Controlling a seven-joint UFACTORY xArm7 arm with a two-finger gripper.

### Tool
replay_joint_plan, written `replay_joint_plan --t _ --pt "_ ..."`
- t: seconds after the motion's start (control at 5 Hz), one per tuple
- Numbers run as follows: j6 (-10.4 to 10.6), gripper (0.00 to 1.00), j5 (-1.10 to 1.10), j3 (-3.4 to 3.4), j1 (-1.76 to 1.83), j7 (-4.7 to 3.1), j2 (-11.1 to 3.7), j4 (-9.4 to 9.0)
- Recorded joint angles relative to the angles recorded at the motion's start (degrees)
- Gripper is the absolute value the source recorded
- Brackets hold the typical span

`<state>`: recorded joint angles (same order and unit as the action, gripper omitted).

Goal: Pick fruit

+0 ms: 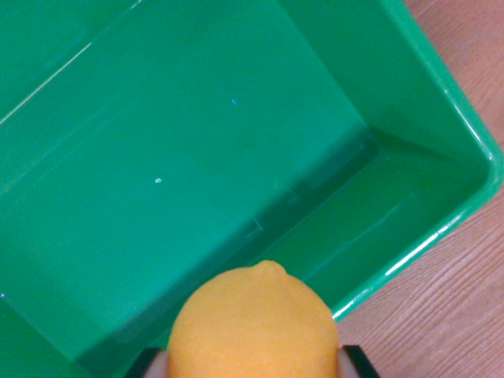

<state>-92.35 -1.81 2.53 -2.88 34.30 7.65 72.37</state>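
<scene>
At the bottom centre of the frame, the fingers [253,364] pinch a yellow lemon [254,324] from either side, its nub pointing up-frame. Beyond it lies a green plastic bin [441,102], with a reddish wooden surface [457,315] at right.

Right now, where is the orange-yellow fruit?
In the wrist view, the fruit sits at bottom centre, between the gripper fingers, above the near edge of the green bin.
</scene>
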Motion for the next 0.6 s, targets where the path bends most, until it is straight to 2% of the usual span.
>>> replay_joint_plan --t 0.2,0.4,0.6 --pt "0.0 1.00 0.00 0.00 0.00 0.00 0.00 0.00" --pt "-1.7 1.00 0.05 0.01 0.01 0.08 0.58 1.15" --pt "-1.7 1.00 0.05 0.01 0.01 0.08 0.58 1.15"
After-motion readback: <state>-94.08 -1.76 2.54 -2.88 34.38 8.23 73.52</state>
